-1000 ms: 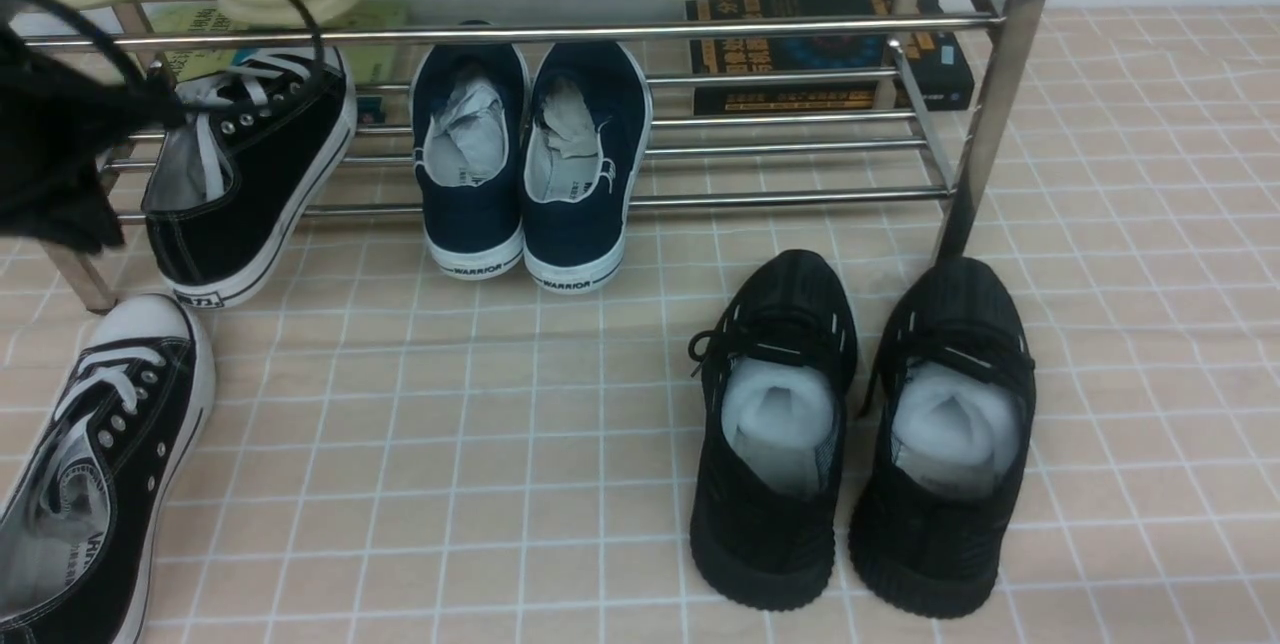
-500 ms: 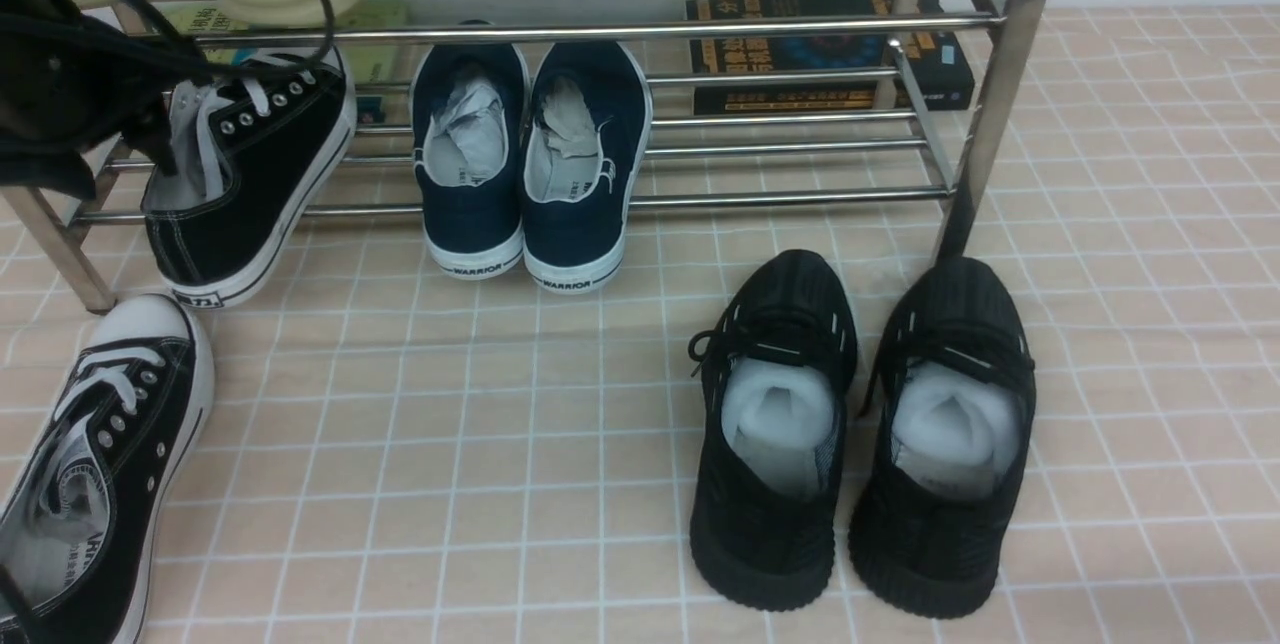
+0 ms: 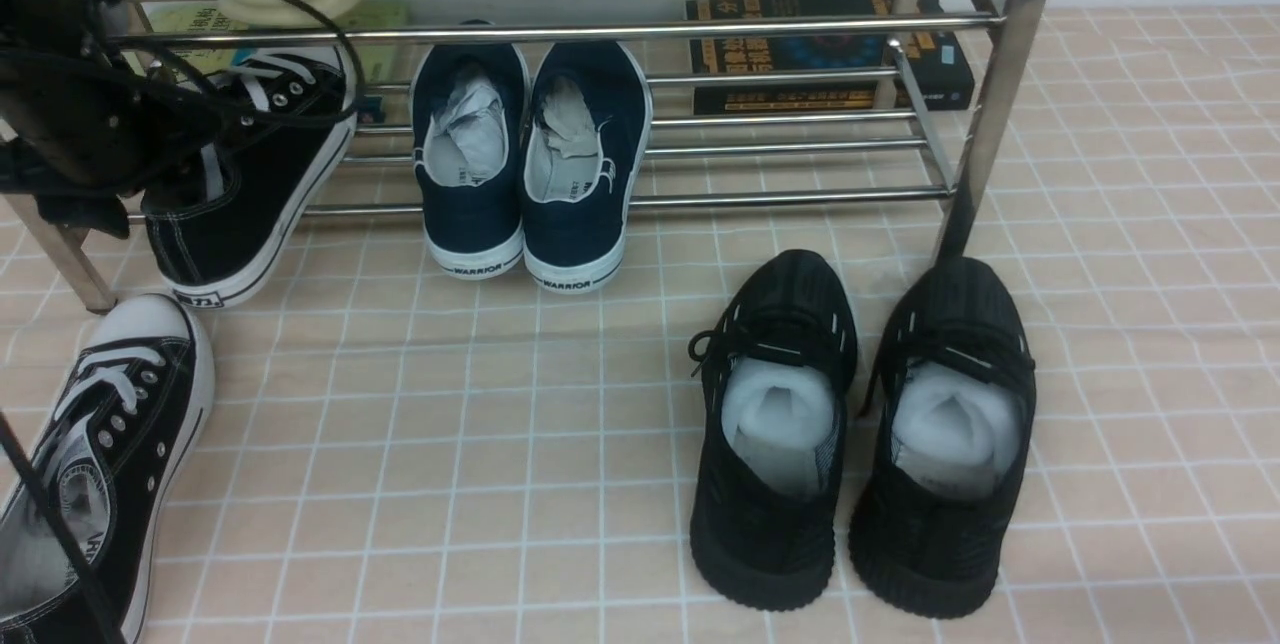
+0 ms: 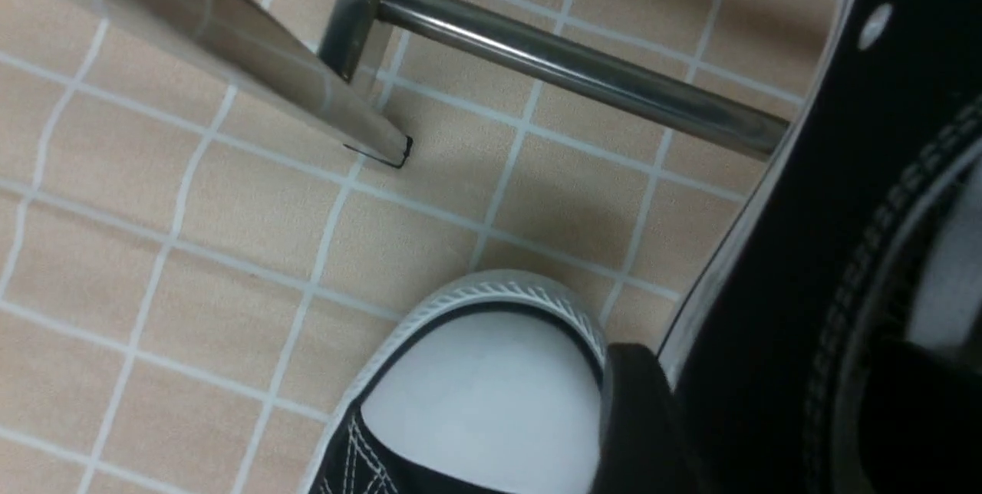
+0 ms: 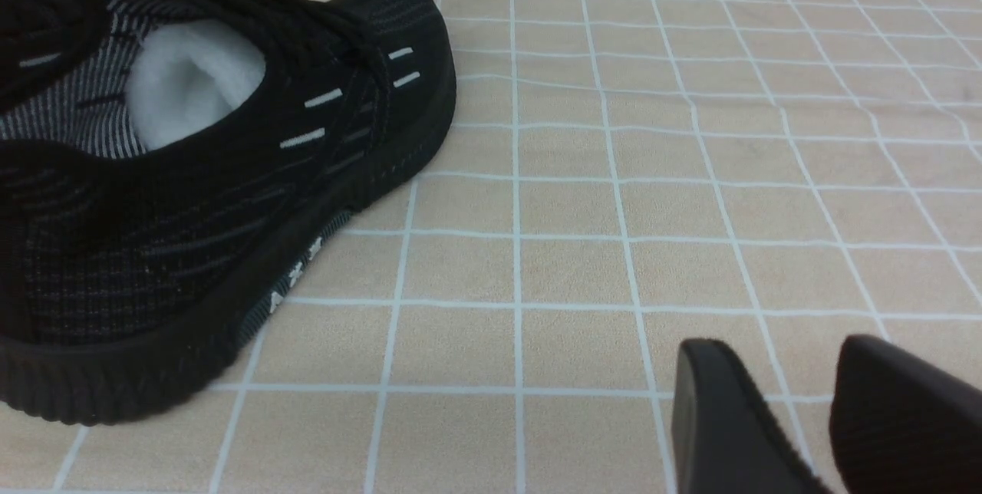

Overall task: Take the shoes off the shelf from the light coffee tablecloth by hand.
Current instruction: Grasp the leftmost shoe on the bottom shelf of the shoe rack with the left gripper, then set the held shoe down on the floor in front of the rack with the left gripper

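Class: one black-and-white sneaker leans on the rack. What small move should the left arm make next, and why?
Probably close the left fingers on the side wall of the sneaker leaning on the rack. They seem to stand apart, one outside that wall, one inside the opening, gripping nothing yet. Its mate already lies on the cloth.

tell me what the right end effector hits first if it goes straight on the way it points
Most likely the tablecloth: the right end effector points at open cloth, with the black sneaker off to one side. Depth is hard to judge.
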Available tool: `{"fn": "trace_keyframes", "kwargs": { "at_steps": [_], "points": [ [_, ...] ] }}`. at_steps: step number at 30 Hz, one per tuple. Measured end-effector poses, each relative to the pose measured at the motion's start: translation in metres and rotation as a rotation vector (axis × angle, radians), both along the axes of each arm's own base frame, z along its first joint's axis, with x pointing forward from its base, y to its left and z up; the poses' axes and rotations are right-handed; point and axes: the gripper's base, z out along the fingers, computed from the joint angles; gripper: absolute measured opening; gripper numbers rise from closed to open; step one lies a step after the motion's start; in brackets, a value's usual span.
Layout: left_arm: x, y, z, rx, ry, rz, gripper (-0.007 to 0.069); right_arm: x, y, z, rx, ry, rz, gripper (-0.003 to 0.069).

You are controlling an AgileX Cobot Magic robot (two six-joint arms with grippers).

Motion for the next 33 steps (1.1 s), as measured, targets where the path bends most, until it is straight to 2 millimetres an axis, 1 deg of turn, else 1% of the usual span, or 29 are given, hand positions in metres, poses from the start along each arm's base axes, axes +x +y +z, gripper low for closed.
{"fn": "trace_keyframes", "kwargs": {
  "at_steps": [2,5,7,8,9,11,14,16,21,24,25,26,27,28,29,30,31,33],
  "points": [
    [0.001,0.000,-0.004,0.003,0.013,-0.005,0.0280,0.000,0.000,0.000,0.000,0.000,0.000,0.0239],
    [0.001,0.000,-0.005,0.006,0.019,-0.012,0.0117,0.000,0.000,0.000,0.000,0.000,0.000,0.0239],
    [0.000,0.000,-0.005,0.003,0.028,-0.011,0.0037,0.000,0.000,0.000,0.000,0.000,0.000,0.0239],
    [0.000,0.000,-0.005,0.003,0.028,-0.011,0.0037,0.000,0.000,0.000,0.000,0.000,0.000,0.0239],
    [-0.001,-0.001,-0.005,-0.004,0.039,-0.008,0.0022,0.000,0.000,0.000,0.000,0.000,0.000,0.0239],
    [-0.006,-0.002,0.000,-0.008,0.059,-0.007,0.0018,0.000,0.000,0.000,0.000,0.000,0.000,0.0239],
    [-0.019,-0.007,0.013,-0.014,0.107,-0.007,0.0019,0.000,0.000,0.000,0.000,0.000,0.000,0.0239],
    [-0.030,-0.011,0.024,-0.017,0.133,-0.008,0.0019,0.000,0.000,0.000,0.000,0.000,0.000,0.0239],
    [-0.063,-0.023,0.062,-0.020,0.148,-0.028,0.0021,0.000,0.000,0.000,0.000,0.000,0.000,0.0239],
    [-0.084,-0.034,0.087,-0.018,0.130,-0.059,0.0021,0.000,0.000,0.000,0.000,0.000,0.000,0.0239],
    [-0.086,-0.034,0.088,-0.018,0.127,-0.061,0.0021,0.000,0.000,0.000,0.000,0.000,0.000,0.0239],
    [-0.094,-0.040,0.099,-0.018,0.093,-0.079,0.0021,0.000,0.000,0.000,0.000,0.000,0.000,0.0239],
    [-0.099,-0.042,0.104,-0.017,0.078,-0.085,0.0022,0.000,0.000,0.000,0.000,0.000,0.000,0.0239],
    [-0.100,-0.042,0.105,-0.017,0.075,-0.085,0.0022,0.000,0.000,0.000,0.000,0.000,0.000,0.0239],
    [-0.105,-0.044,0.109,-0.016,0.061,-0.094,0.0022,0.000,0.000,0.000,0.000,0.000,0.000,0.0239],
    [-0.105,-0.044,0.109,-0.016,0.063,-0.094,0.0022,0.000,0.000,0.000,0.000,0.000,0.000,0.0239],
    [-0.109,-0.044,0.109,-0.017,0.064,-0.092,0.0022,0.000,0.000,0.000,0.000,0.000,0.000,0.0239],
    [-0.116,-0.043,0.102,-0.023,0.085,-0.062,0.0022,0.000,0.000,0.000,0.000,0.000,0.000,0.0239]
  ]
}}
